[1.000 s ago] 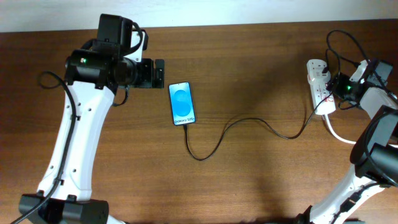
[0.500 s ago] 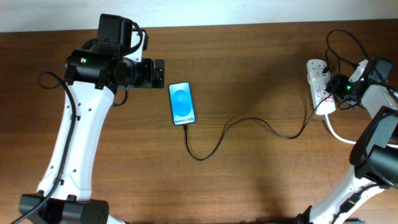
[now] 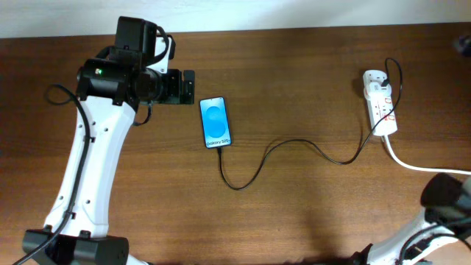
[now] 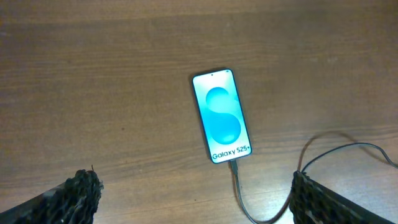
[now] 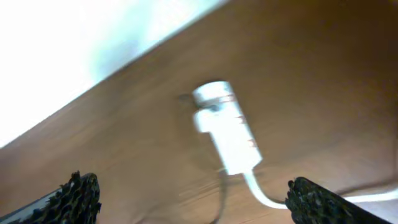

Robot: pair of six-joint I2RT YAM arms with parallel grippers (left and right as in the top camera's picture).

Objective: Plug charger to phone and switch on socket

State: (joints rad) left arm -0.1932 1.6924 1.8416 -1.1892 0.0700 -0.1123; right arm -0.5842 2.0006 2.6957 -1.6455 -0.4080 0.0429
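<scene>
The phone (image 3: 215, 122) lies flat on the wooden table, its blue screen lit. It also shows in the left wrist view (image 4: 222, 116). The thin black charger (image 3: 294, 141) is plugged into the phone's bottom edge and curves right to the white socket (image 3: 380, 103). My left gripper (image 3: 188, 87) is open and empty, above the table just left of the phone; its fingers (image 4: 196, 193) frame the cable. My right gripper (image 5: 196, 196) is open and empty, high above the socket (image 5: 224, 127), in a motion-blurred view.
The socket's thick white cord (image 3: 412, 163) runs off to the right edge. My right arm's base (image 3: 445, 195) sits at the lower right. The table's far edge meets a white wall (image 3: 294, 11).
My right gripper has pulled away from the socket and left the overhead view. The left arm, phone and charger have not moved.
</scene>
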